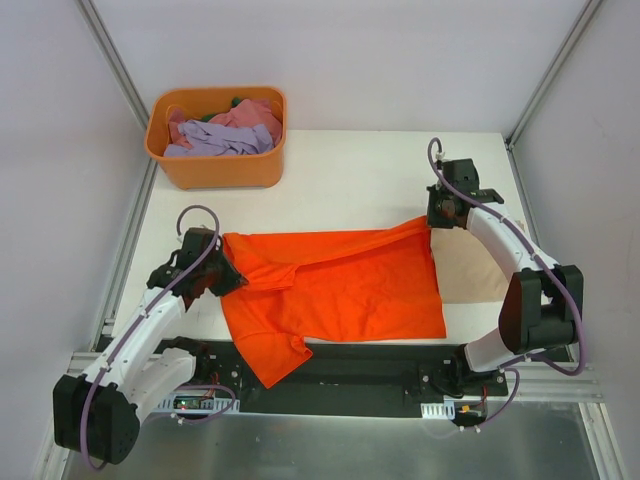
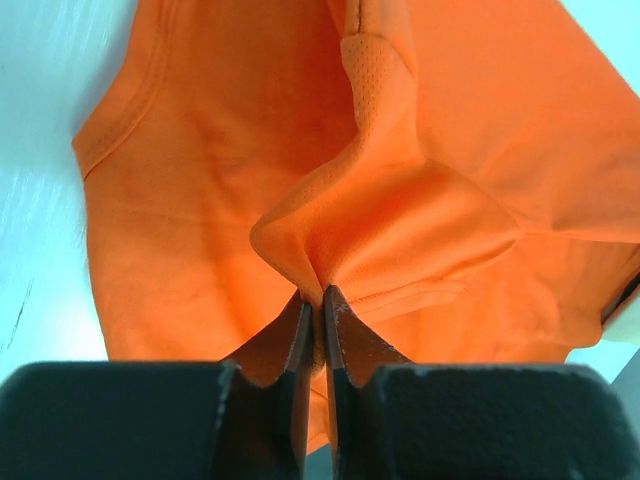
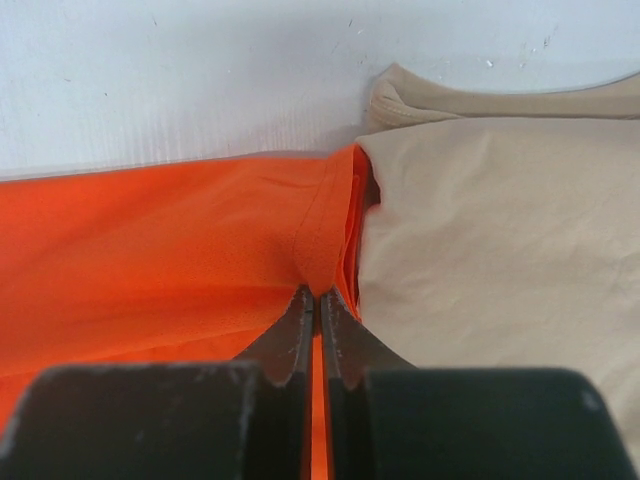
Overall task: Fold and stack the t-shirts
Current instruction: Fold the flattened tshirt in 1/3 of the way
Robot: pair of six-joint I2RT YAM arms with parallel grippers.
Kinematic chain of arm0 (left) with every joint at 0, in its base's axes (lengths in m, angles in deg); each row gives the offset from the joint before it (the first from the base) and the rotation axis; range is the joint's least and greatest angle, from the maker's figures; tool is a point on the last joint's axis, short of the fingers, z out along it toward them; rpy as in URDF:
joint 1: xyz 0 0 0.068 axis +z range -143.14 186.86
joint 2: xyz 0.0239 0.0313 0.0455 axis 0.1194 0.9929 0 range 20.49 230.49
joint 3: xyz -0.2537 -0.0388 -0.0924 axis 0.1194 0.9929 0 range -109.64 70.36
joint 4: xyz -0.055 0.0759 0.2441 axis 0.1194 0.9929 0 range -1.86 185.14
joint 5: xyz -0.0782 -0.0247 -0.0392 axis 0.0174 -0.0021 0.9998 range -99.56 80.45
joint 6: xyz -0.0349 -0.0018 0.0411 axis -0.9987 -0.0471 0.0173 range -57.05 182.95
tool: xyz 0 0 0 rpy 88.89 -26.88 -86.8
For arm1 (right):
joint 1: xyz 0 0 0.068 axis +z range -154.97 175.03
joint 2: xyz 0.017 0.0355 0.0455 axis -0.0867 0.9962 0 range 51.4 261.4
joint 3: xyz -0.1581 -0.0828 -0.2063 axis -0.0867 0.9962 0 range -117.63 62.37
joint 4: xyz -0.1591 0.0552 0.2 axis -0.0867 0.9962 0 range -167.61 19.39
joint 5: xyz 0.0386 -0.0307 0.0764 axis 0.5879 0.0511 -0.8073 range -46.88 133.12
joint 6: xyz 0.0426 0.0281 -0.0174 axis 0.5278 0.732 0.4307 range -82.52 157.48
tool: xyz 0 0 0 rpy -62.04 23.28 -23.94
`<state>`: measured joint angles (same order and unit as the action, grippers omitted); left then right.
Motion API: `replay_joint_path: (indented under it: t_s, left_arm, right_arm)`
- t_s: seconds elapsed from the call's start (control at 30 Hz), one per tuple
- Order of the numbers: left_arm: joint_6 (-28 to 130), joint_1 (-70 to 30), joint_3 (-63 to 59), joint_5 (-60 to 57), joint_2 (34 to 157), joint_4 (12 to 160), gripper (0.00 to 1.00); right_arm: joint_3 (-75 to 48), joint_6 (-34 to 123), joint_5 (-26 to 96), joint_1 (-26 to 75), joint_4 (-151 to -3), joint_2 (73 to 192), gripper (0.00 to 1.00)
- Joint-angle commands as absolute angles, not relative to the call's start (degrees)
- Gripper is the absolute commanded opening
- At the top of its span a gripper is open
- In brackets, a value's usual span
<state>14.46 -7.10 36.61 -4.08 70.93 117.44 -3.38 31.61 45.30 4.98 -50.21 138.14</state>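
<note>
A bright orange t-shirt (image 1: 335,285) lies spread across the table's near middle, one sleeve hanging over the front edge. My left gripper (image 1: 222,277) is shut on a pinch of its left side; the cloth bunches up at the fingertips (image 2: 318,298). My right gripper (image 1: 436,214) is shut on the shirt's far right corner (image 3: 325,250). Under that corner lies a folded tan t-shirt (image 1: 475,275), also plain beside the orange hem (image 3: 500,250). Lilac (image 1: 215,140) and pink (image 1: 250,115) t-shirts are heaped in the tub.
The orange plastic tub (image 1: 218,170) stands at the table's far left corner. Metal frame rails run along both sides of the white table (image 1: 360,180), and a black base plate lies along the near edge.
</note>
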Motion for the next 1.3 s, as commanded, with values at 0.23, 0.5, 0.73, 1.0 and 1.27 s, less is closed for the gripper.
replay_joint_path:
  t_s: [0.23,0.5,0.73,1.0,1.27]
  left_arm:
    - [12.24,-8.52,42.68,1.78,67.08,122.06,0.28]
    - [17.24,-9.4,35.14,5.12,62.59,124.17,0.9]
    - [21.02,-9.4,26.25,-0.76,71.45,121.02,0.99]
    - [22.7,-7.48,20.36,-3.14,94.56,110.03,0.99]
    - [25.07,-0.36,18.69,-4.36,110.74,107.39,0.99]
  right_arm:
    - [2.24,32.65,44.79,4.78,-48.6,131.57,0.17]
    - [3.23,31.86,39.53,4.7,-48.87,125.15,0.67]
    - [2.7,32.11,27.06,5.48,-54.66,126.1,0.94]
    - [-5.29,33.61,31.07,11.63,-54.94,141.47,0.98]
    - [-9.61,37.39,38.63,11.64,-53.35,154.58,0.97]
